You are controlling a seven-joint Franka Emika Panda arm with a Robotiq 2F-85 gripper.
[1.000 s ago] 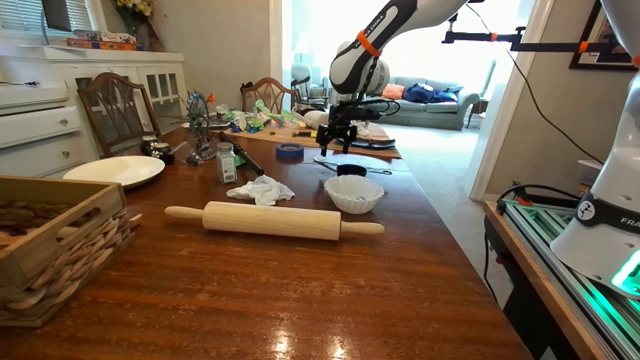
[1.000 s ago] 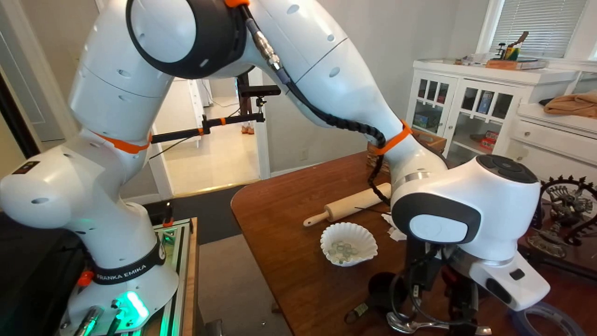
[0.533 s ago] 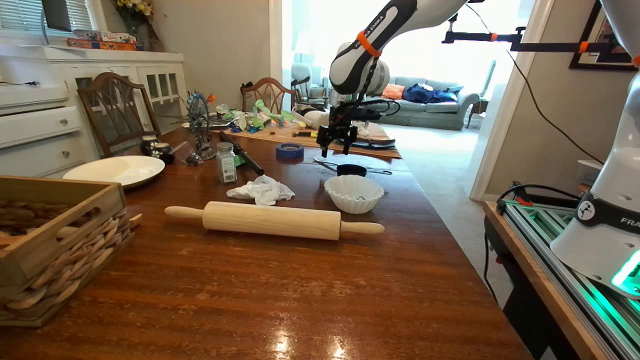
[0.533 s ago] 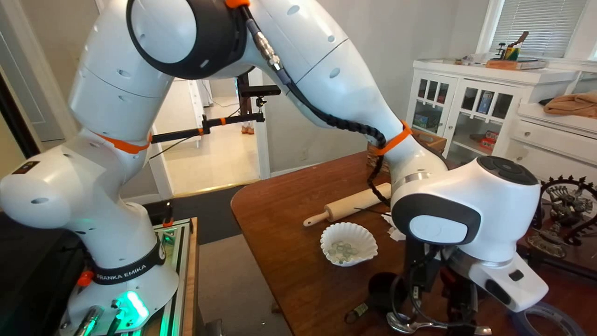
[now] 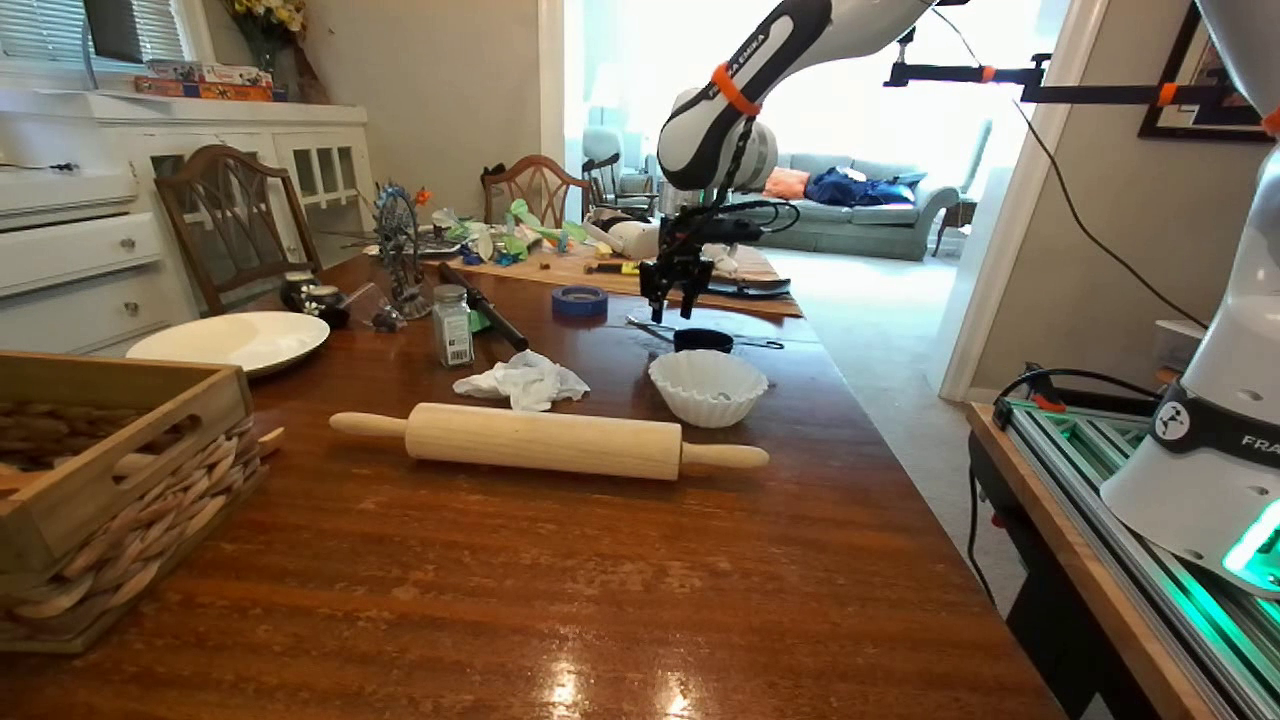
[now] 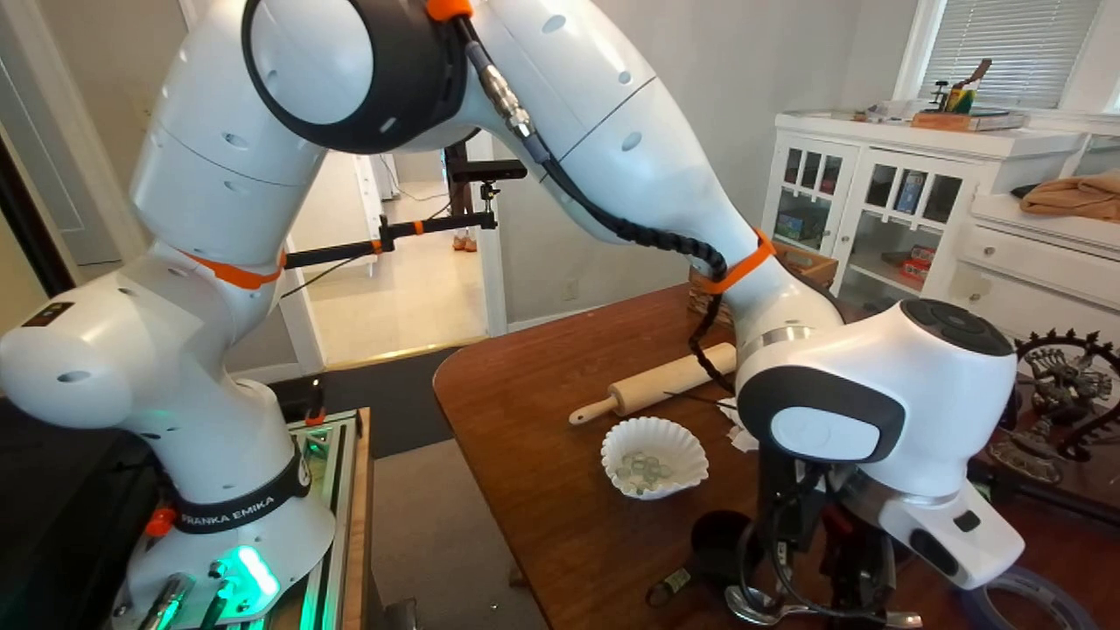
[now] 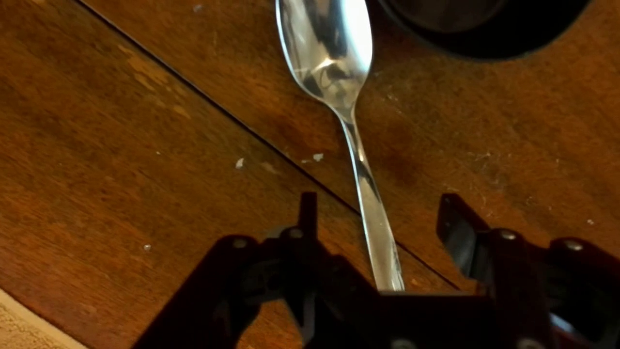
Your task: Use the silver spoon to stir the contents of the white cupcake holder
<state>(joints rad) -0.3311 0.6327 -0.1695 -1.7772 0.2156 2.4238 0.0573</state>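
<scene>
I've lowered my gripper (image 7: pixel 379 203) and narrowed its empty, well-parted jaws over the spoon (image 7: pixel 359 159), likely to grasp for stirring.

Arm (image 6: pixel 612 131) bent at a raised elbow (image 6: pixel 319 74), sloping from there down to the wrist (image 6: pixel 884 402). Hand (image 7: pixel 379 196) hangs beneath the wrist, pointing downward; in the wrist view its two dark fingers (image 7: pixel 503 264) stand well apart. Dark cable (image 6: pixel 647 234) runs along the arm; orange band (image 6: pixel 744 264) fitted above the wrist. Base (image 6: pixel 267 532) upright, green light (image 6: pixel 257 570) lit.
</scene>
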